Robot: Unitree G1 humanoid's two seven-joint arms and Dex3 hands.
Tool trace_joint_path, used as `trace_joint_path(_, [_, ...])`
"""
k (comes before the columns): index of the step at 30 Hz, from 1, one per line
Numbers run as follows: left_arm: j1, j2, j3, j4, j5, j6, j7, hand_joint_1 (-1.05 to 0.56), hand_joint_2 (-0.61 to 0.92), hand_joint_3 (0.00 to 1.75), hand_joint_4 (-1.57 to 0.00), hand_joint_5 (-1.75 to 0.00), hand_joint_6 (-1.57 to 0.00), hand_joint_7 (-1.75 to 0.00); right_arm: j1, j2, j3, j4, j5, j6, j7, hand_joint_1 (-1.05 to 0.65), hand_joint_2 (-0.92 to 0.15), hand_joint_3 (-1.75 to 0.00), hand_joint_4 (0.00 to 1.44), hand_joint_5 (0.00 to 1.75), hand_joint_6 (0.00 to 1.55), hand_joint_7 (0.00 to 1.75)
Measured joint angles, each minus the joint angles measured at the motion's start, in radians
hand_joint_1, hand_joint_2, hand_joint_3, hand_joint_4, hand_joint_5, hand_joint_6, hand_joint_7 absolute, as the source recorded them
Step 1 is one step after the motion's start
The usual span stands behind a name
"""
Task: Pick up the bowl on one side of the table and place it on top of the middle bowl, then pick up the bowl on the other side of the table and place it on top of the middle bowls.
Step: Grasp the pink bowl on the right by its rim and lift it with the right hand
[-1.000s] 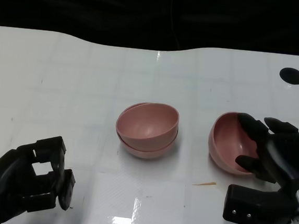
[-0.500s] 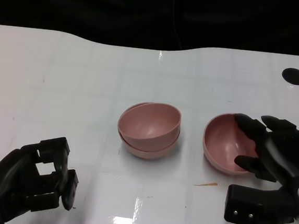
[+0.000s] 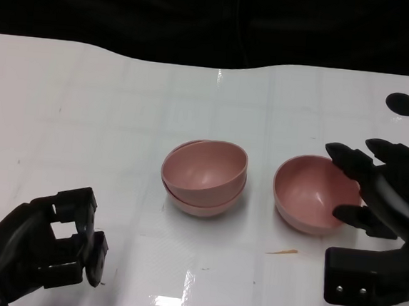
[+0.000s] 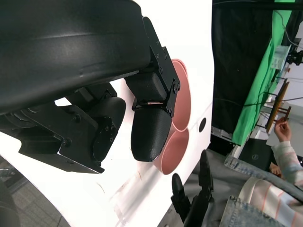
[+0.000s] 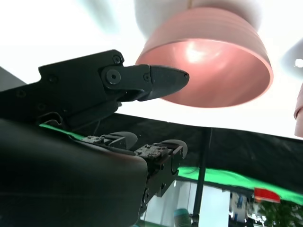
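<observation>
Now we see our right black many-fingered hand (image 3: pixel 376 200) spread open beside the loose pink plastic bowl (image 3: pixel 314 195), fingers apart and gripping nothing; we cannot tell whether a fingertip touches its rim. That bowl sits upright on the white glossy table (image 3: pixel 107 116), just right of the middle stack of two pink bowls (image 3: pixel 204 176), apart from it. Our left black hand (image 3: pixel 42 250) hangs at the table's near left, fingers curled in on nothing.
</observation>
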Motion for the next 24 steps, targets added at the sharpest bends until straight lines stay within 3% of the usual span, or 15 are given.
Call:
trace_joint_path(7, [0.0, -0.006, -0.002, -0.016, 0.014, 0.01, 0.013, 0.39, 0.92, 1.4, -1.1, -1.75, -0.92, -1.75, 0.071, -0.081, -0.035, -0.217, 0.004, 0.004, 0.225, -1.05, -0.92, -0.35, 0.14, 0.0, 0.24, 0.0])
trace_joint_path(14, [0.0, -0.014, -0.002, -0.017, 0.014, 0.01, 0.013, 0.38, 0.9, 1.44, -1.12, -1.75, -0.94, -1.75, 0.104, -0.135, -0.048, -0.419, -0.021, 0.043, 0.485, -1.04, -0.92, -0.2, 0.23, 0.04, 0.3, 0.02])
trace_joint_path(24, [0.001, -0.014, -0.002, -0.016, 0.016, 0.004, 0.005, 0.36, 0.84, 1.47, -1.12, -1.75, -0.95, -1.75, 0.093, -0.097, -0.025, -0.407, -0.101, 0.061, 0.557, -0.97, -0.92, -0.14, 0.27, 0.03, 0.32, 0.01])
